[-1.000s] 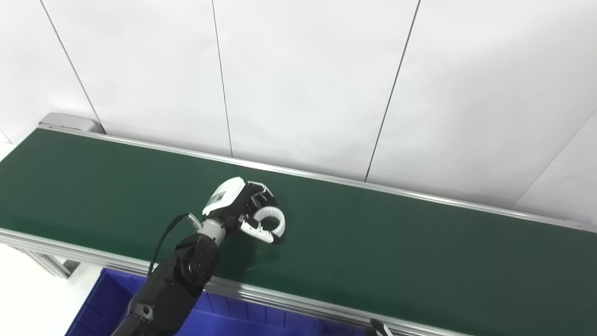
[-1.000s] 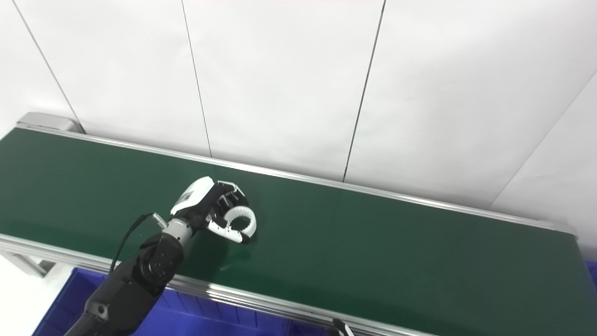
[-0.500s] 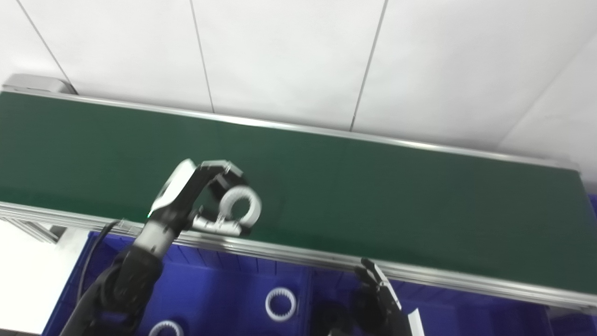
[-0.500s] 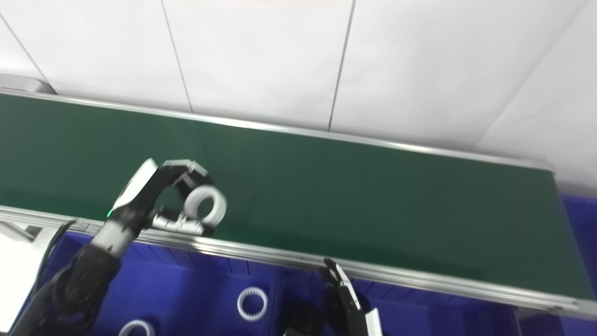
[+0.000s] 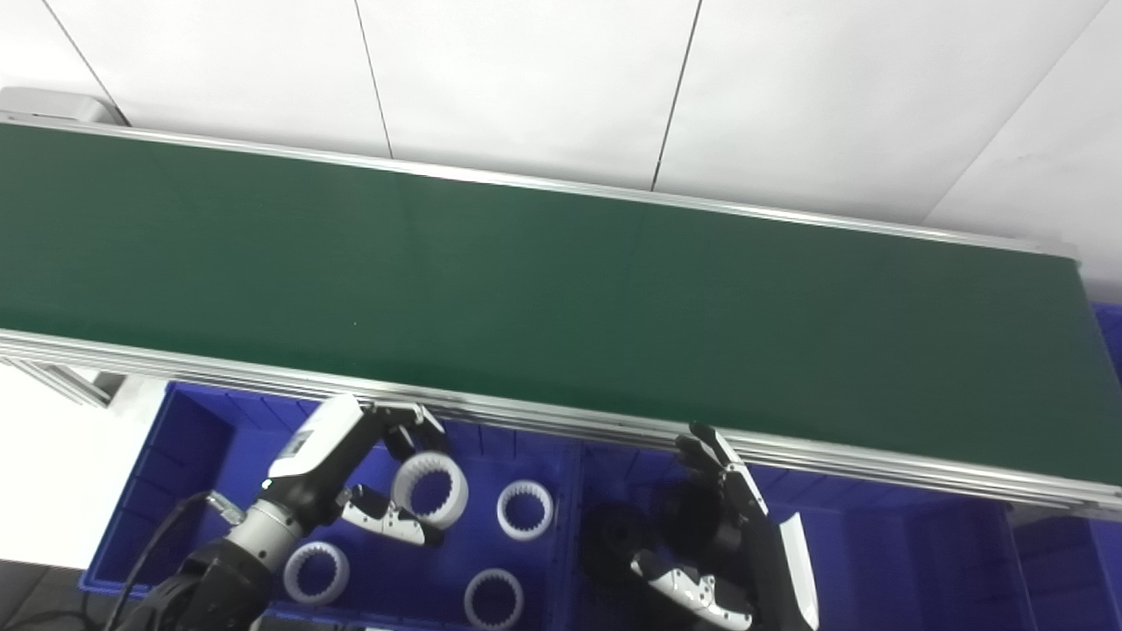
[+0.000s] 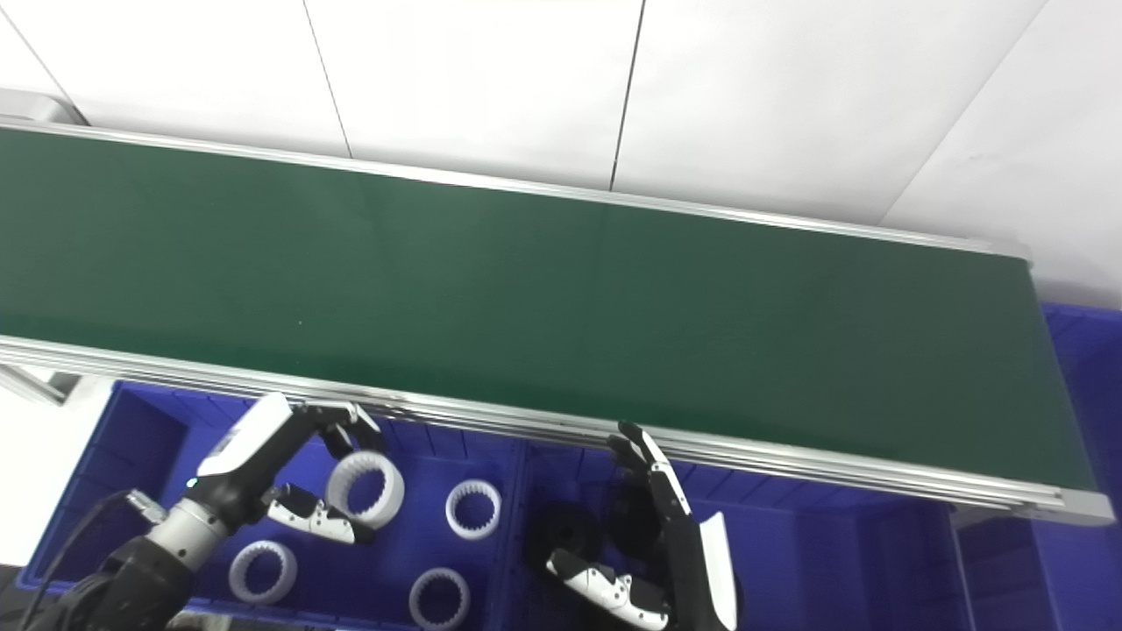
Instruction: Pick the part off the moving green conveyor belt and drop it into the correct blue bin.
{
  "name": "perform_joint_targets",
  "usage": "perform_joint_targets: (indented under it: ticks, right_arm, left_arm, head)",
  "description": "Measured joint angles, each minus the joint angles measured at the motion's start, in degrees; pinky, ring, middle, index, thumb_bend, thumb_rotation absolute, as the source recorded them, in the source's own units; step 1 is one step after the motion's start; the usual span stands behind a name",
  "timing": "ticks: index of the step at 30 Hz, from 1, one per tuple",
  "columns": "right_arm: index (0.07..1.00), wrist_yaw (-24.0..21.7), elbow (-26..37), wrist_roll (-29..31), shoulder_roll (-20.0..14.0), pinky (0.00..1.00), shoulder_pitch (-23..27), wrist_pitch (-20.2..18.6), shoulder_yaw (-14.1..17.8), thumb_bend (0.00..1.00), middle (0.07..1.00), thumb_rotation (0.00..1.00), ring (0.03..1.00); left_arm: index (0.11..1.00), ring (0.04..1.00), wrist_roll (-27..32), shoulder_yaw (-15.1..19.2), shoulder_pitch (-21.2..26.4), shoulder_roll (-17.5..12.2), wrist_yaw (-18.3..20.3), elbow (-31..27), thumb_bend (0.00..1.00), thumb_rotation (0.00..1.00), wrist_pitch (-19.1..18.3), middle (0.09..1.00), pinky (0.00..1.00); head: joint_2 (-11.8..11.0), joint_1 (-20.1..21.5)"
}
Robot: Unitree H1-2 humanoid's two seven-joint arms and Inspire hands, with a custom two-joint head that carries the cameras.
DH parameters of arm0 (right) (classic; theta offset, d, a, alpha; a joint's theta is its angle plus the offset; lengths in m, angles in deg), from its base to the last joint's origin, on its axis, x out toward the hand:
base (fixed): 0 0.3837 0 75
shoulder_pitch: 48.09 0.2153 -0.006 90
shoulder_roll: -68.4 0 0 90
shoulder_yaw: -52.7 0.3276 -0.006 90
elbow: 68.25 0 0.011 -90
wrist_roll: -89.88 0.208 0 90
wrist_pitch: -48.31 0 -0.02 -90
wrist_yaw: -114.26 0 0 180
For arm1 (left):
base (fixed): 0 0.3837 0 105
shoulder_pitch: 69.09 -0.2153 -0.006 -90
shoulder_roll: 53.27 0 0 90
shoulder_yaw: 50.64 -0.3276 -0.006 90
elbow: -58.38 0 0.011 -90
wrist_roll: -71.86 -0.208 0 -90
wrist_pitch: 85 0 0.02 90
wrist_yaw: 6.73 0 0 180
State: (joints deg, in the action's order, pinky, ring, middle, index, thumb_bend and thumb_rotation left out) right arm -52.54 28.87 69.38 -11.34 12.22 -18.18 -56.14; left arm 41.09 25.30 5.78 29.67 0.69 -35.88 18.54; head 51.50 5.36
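Note:
My left hand is shut on a white toothed ring and holds it above the left blue bin, just in front of the conveyor's near rail. The same ring shows in the right eye view. The green conveyor belt carries no part in view. My right hand is open and empty, fingers spread, above the middle blue bin.
Three white toothed rings lie in the left bin. Black round parts lie in the middle bin beside my right hand. Another blue bin stands at the belt's right end. A white wall stands behind the belt.
My left hand lifted the white ring off the belt and carried it back over the near rail to above the left bin. The camera tilted down, so the bins and right hand show.

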Motion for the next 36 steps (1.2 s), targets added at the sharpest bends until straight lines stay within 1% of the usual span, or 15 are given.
perform_joint_targets:
  ticks: [5, 6, 7, 8, 10, 12, 13, 15, 17, 21, 23, 26, 29, 33, 36]
  right_arm:
    - [0.880, -0.9, 0.0, 0.0, 0.2, 0.76, 0.1, 0.0, 0.9, 0.74, 0.825, 0.49, 0.798]
    - [0.878, -0.9, 0.0, 0.0, 0.3, 0.76, 0.1, 0.0, 1.0, 0.74, 0.824, 0.49, 0.796]
    - [0.879, -1.0, 0.0, 0.0, 0.4, 0.76, 0.1, 0.0, 1.1, 0.74, 0.822, 0.50, 0.796]
    - [0.879, -1.0, 0.0, 0.0, 0.5, 0.76, -0.1, 0.0, 1.3, 0.74, 0.822, 0.50, 0.796]
    - [0.878, -1.0, 0.1, 0.0, 0.6, 0.76, -0.3, 0.0, 1.4, 0.74, 0.821, 0.49, 0.799]
    - [0.880, -1.2, 0.4, 0.1, 0.6, 0.77, -0.6, 0.0, 1.4, 0.73, 0.825, 0.49, 0.804]
    - [0.880, -1.3, 0.5, 0.1, 0.6, 0.77, -0.7, 0.0, 1.4, 0.73, 0.825, 0.48, 0.804]
    - [0.879, -1.9, 0.9, 0.2, 0.6, 0.76, -0.8, 0.0, 1.5, 0.72, 0.827, 0.46, 0.803]
    - [0.881, -2.2, 1.1, 0.3, 0.6, 0.76, -0.9, 0.0, 1.5, 0.73, 0.837, 0.46, 0.805]
    - [0.883, -2.9, 1.1, 0.5, 0.6, 0.76, -1.4, -0.7, 1.6, 0.74, 0.847, 0.46, 0.809]
    - [0.895, -3.2, 1.1, 0.5, 0.6, 0.77, -1.5, -1.0, 1.7, 0.74, 0.854, 0.48, 0.816]
    - [0.905, -3.4, 1.1, 0.2, 0.6, 0.77, -1.8, -1.9, 1.7, 0.74, 0.862, 0.49, 0.826]
    - [0.906, -4.3, 2.8, 0.0, 0.7, 0.77, -3.2, -3.2, 1.8, 0.74, 0.858, 0.48, 0.831]
    - [0.901, -4.4, 4.5, -0.8, 1.4, 0.78, -4.9, -3.2, 2.0, 0.74, 0.861, 0.47, 0.834]
    - [0.906, -5.0, 4.5, -1.0, 1.6, 0.78, -5.0, -3.5, 2.1, 0.73, 0.865, 0.46, 0.840]
  left_arm:
    - [0.518, 0.421, -8.7, -3.2, 2.5, -1.5, 2.1, 0.8, 0.49, 0.00, -1.1, 0.532, 0.43]
    - [0.504, 0.508, -10.7, -3.6, 2.8, -1.5, 3.1, 0.3, 0.50, 0.00, -2.5, 0.520, 0.46]
    - [0.501, 0.661, -12.5, -4.0, 2.9, -1.4, 3.7, -0.2, 0.50, 0.06, -3.5, 0.692, 0.57]
    - [0.501, 0.674, -14.4, -4.6, 3.1, -1.4, 4.3, -1.0, 0.50, 0.06, -4.4, 0.704, 0.58]
    - [0.774, 0.813, -17.2, -5.6, 3.2, -1.4, 6.0, -2.3, 0.49, 0.48, -6.4, 0.813, 0.79]
    - [0.863, 0.891, -20.4, -6.7, 3.1, -1.5, 9.4, -4.5, 0.54, 0.63, -8.9, 0.886, 0.92]
    - [0.888, 0.919, -21.6, -6.9, 2.9, -1.4, 10.1, -5.5, 0.57, 0.67, -9.8, 0.920, 0.94]
    - [0.914, 0.962, -22.1, -6.3, 2.2, -1.0, 10.2, -7.4, 0.59, 0.57, -10.4, 0.971, 0.94]
    - [0.922, 0.972, -16.4, -3.4, 0.7, 0.7, 8.7, -8.1, 0.61, 0.50, -10.3, 0.983, 0.92]
    - [0.945, 0.975, -0.6, 0.3, -2.0, 4.7, 8.6, -8.0, 0.63, 0.52, -10.2, 0.984, 0.93]
    - [0.963, 0.993, 7.7, 1.0, -3.2, 5.9, 10.0, -8.1, 0.66, 0.55, -10.3, 0.994, 0.96]
    - [0.966, 0.993, 18.8, 1.4, -4.3, 7.0, 13.4, -8.0, 0.65, 0.57, -10.7, 0.999, 0.92]
    - [0.930, 0.985, 29.8, 1.5, -4.3, 7.1, 16.3, -8.0, 0.71, 0.66, -9.8, 0.977, 0.94]
    - [0.903, 0.952, 37.5, 1.9, -3.8, 7.4, 17.8, -6.5, 0.67, 0.65, -6.5, 0.949, 0.92]
    - [0.901, 0.938, 39.3, 2.3, -3.3, 8.1, 18.0, -3.1, 0.65, 0.67, -2.6, 0.939, 0.92]
  head:
    - [0.0, -0.4]
    - [0.0, -0.4]
    - [0.2, -0.3]
    - [0.2, -0.3]
    - [0.5, -0.2]
    - [0.5, -0.2]
    - [0.6, -0.3]
    - [0.5, -0.2]
    - [0.4, 0.5]
    - [0.4, 1.1]
    - [0.5, 1.6]
    - [0.4, 2.2]
    - [0.2, 2.4]
    - [-1.0, 4.3]
    - [-1.6, 4.5]
